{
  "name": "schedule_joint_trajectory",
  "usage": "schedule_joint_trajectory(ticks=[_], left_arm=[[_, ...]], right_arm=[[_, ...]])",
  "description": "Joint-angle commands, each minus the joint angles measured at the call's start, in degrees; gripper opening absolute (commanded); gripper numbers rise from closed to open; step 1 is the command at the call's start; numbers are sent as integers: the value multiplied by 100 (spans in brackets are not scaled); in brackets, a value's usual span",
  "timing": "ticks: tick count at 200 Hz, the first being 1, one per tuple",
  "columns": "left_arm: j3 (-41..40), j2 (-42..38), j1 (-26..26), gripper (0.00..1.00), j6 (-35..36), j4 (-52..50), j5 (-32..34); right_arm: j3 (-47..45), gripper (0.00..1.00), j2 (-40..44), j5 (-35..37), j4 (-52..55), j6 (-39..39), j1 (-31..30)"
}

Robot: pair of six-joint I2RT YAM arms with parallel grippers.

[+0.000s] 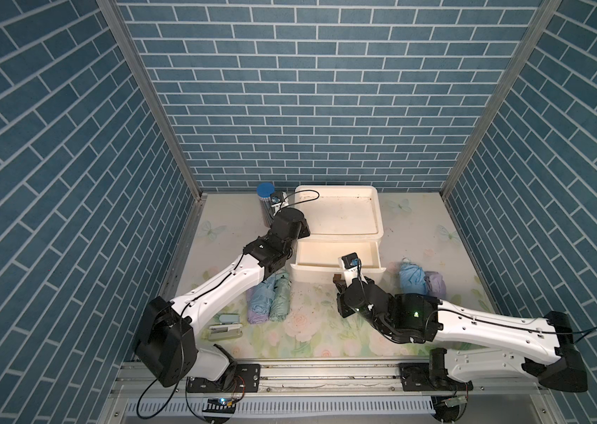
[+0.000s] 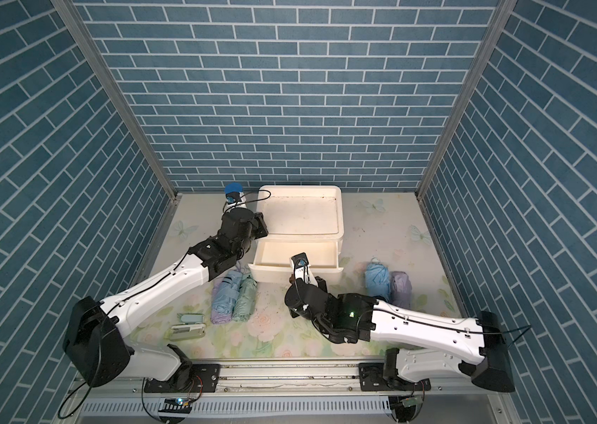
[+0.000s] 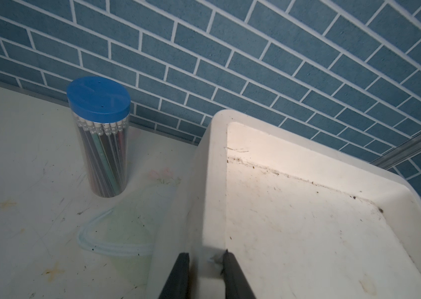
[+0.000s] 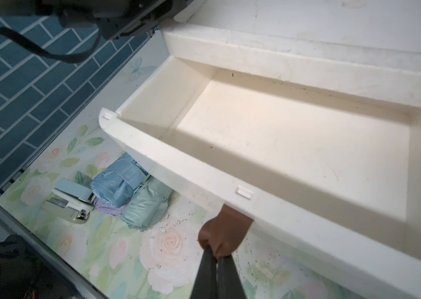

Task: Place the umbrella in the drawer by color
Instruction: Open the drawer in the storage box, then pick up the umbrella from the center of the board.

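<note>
White plastic drawer (image 4: 168,158) is open and empty, right gripper (image 4: 216,255) pinched shut on its brown handle (image 4: 225,227), left gripper (image 3: 205,255) clamping the cabinet rim (image 3: 214,181) above the drawer, umbrellas (image 1: 269,297) lying either side of the drawer front: one overlong pull could tip it out.

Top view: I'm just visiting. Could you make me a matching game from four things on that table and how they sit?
1 pencil tub
2 drawer
3 stapler
4 green umbrella

a pulled open, nothing seen inside
b lying against a blue umbrella
c upright beside the cabinet
d flat, nearest the front

Pairs: 1-c, 2-a, 3-d, 4-b
</note>
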State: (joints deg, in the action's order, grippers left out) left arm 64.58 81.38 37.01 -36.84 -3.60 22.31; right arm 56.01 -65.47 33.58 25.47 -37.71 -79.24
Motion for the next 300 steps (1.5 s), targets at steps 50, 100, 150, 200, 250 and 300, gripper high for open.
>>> schedule_joint_trajectory(ticks=[50,100,150,200,250,300], left_arm=[[-305,88,-63,0,-522,-840,459],[-239,86,-62,0,-626,-941,599],[-246,22,-60,0,-400,-838,441],[-186,-179,-42,26,-213,-923,441],[193,-705,-17,57,160,-1151,530],[82,-1727,-18,60,827,-823,-237]], right_arm=[[-226,0,790,619,59,-287,-496],[-442,0,1058,590,-67,-240,-634],[-232,21,848,610,-2,-141,-645],[391,64,924,961,428,98,-649],[1519,75,764,1652,2577,-877,730],[1190,76,756,764,2837,-623,3068]])
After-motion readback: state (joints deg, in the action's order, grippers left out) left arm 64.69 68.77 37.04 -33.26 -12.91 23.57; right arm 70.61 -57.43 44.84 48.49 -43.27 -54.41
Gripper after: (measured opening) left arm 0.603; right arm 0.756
